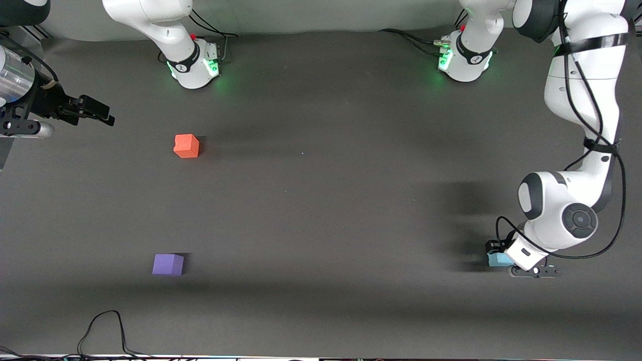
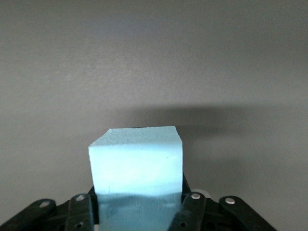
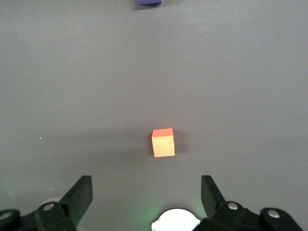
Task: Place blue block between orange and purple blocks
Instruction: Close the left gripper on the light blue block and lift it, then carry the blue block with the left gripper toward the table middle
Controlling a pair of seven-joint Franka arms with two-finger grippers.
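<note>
The blue block sat at the table's four o'clock, clamped between the left gripper's fingers; the purple block lay at eight o'clock, the orange block at ten; the right gripper waited, jaws spread wide, holding nothing.

Left arm bent low over the desk, left gripper fingers clamped on a block; right gripper raised, fingers spread, waiting.
</note>
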